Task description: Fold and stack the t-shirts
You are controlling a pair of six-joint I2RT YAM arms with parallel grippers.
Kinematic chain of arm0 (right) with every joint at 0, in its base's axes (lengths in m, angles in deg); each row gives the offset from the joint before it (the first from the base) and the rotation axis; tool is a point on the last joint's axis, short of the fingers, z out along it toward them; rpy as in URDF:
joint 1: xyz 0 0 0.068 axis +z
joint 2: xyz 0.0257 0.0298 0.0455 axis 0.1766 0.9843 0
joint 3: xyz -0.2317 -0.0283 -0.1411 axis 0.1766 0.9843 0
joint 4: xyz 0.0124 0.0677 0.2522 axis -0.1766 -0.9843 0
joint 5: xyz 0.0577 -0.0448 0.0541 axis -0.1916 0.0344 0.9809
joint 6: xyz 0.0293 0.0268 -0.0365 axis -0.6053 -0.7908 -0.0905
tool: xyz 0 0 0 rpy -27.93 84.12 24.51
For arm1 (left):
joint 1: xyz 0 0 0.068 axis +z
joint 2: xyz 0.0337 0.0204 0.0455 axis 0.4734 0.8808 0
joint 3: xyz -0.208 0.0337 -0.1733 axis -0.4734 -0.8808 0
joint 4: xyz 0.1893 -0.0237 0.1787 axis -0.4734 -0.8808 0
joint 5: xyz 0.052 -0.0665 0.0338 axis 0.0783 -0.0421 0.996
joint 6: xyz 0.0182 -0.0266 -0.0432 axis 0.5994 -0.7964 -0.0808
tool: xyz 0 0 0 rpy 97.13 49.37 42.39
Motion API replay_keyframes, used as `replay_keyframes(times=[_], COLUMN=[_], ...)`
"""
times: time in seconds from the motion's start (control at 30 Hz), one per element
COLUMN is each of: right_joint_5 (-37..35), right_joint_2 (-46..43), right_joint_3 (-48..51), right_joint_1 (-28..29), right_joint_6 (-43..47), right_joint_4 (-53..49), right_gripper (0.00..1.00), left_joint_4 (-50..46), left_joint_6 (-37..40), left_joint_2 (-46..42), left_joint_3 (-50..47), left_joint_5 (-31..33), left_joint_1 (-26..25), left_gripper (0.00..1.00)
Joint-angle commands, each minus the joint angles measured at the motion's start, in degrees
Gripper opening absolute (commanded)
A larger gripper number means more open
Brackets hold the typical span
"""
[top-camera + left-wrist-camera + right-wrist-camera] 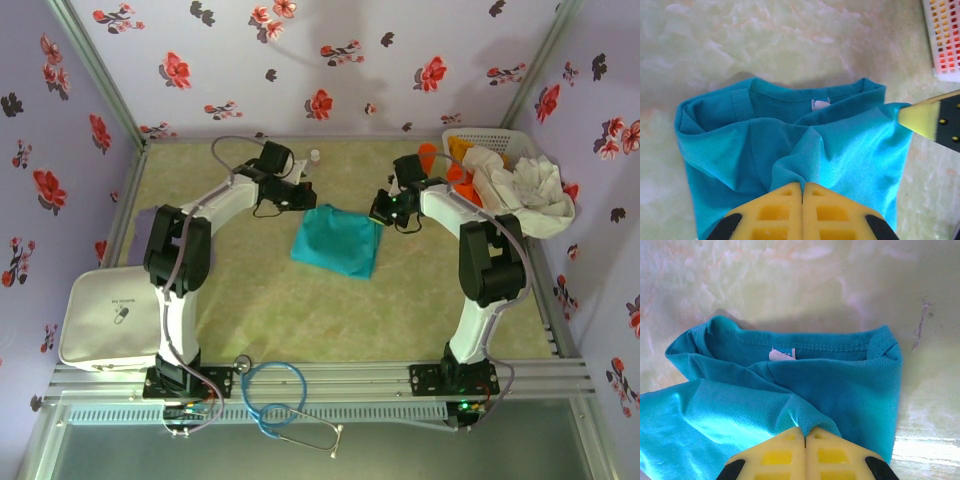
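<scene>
A teal-green t-shirt (338,240) lies partly folded on the middle of the table, its collar toward the far side. My left gripper (305,197) is shut on the shirt's far left corner; in the left wrist view its yellow jaws (802,186) pinch a fold of the teal cloth (790,145). My right gripper (385,210) is shut on the far right corner, with a ridge of cloth (805,390) between its closed jaws (805,432). The right gripper's yellow fingertip (920,120) shows at the shirt's edge. More t-shirts, orange and off-white (525,185), are heaped in the basket.
A white lattice basket (490,140) stands at the far right corner. A small orange cup (428,155) sits beside it. A white pouch (105,320) lies at the near left. A blue stethoscope (285,400) rests on the front rail. A small white bottle (315,156) stands at the back.
</scene>
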Motion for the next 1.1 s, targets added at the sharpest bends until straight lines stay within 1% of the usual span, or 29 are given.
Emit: replay_keyframes(times=[0.0, 0.07, 0.2, 0.23, 0.3, 0.33, 0.4, 0.43, 0.53, 0.63, 0.67, 0.7, 0.73, 0.77, 0.83, 0.9, 1.0, 1.07], right_joint_5=[-0.63, -1.24, -4.95, -5.05, -4.22, -3.72, -3.29, -3.31, -3.46, -4.46, -4.28, -4.15, -3.86, -3.24, -1.45, 0.08, 0.57, 0.99], right_joint_2=[1.62, 1.98, 0.76, 0.60, 0.60, 0.69, 0.69, 0.69, 0.34, 0.04, 0.09, 0.15, -0.19, -0.70, -1.99, -3.47, -6.13, -7.90], right_joint_3=[0.12, 0.40, 2.84, 3.57, 4.61, 4.81, 5.44, 5.73, 6.72, 7.87, 8.05, 7.87, 7.96, 8.17, 8.18, 7.91, 7.36, 8.03], right_joint_1=[-0.58, -0.73, -1.23, -1.60, -2.50, -2.88, -3.41, -3.58, -4.08, -4.52, -4.50, -4.48, -4.51, -4.46, -4.10, -3.51, -1.48, 0.27], right_joint_6=[-3.26, -4.31, -6.60, -7.40, -8.99, -9.51, -10.16, -10.36, -11.45, -12.69, -12.89, -13.02, -13.12, -13.15, -12.80, -11.54, -8.77, -8.31], right_joint_4=[2.55, 2.98, 4.33, 5.02, 6.42, 6.77, 7.63, 7.93, 8.91, 10.08, 10.50, 10.30, 10.47, 10.90, 10.82, 9.30, 4.99, 3.66], right_gripper=[0.00, 0.00, 0.00, 0.00, 0.00, 0.00, 0.00, 0.00, 0.00, 0.01, 0.09, 0.20, 0.28, 0.34, 0.51, 0.63, 0.68, 0.69], left_joint_4=[1.02, 1.33, 2.18, 2.37, 1.56, 0.99, -0.19, -0.42, 1.45, 2.83, 3.28, 3.36, 3.56, 3.96, 5.38, 7.56, 10.87, 12.42], left_joint_6=[2.43, 2.53, 1.76, 1.44, 0.94, 0.85, 0.50, 0.06, -2.20, -4.22, -5.13, -6.23, -7.39, -8.38, -11.32, -14.08, -17.50, -18.85], left_joint_2=[3.17, 4.91, 7.79, 8.25, 8.68, 8.44, 6.36, 4.93, -1.05, -5.97, -7.15, -8.14, -9.01, -9.63, -10.92, -11.94, -12.72, -12.33], left_joint_3=[2.57, 4.17, 7.29, 7.88, 9.13, 9.49, 8.97, 8.29, 2.71, -2.90, -4.61, -6.24, -7.63, -8.88, -11.78, -14.37, -17.01, -17.75], left_joint_5=[-0.30, -0.43, -0.32, -0.29, 0.46, 1.04, 2.44, 3.11, 3.79, 4.11, 3.73, 3.57, 3.45, 3.45, 3.44, 3.35, 3.52, 3.53], left_joint_1=[0.88, 1.22, 1.74, 1.88, 2.10, 2.11, 2.09, 2.07, 1.60, 0.29, -0.36, -0.97, -1.75, -2.48, -4.02, -5.43, -7.87, -9.23], left_gripper=[0.00, 0.00, 0.03, 0.06, 0.24, 0.29, 0.36, 0.38, 0.41, 0.41, 0.41, 0.41, 0.41, 0.41, 0.41, 0.41, 0.41, 0.40])
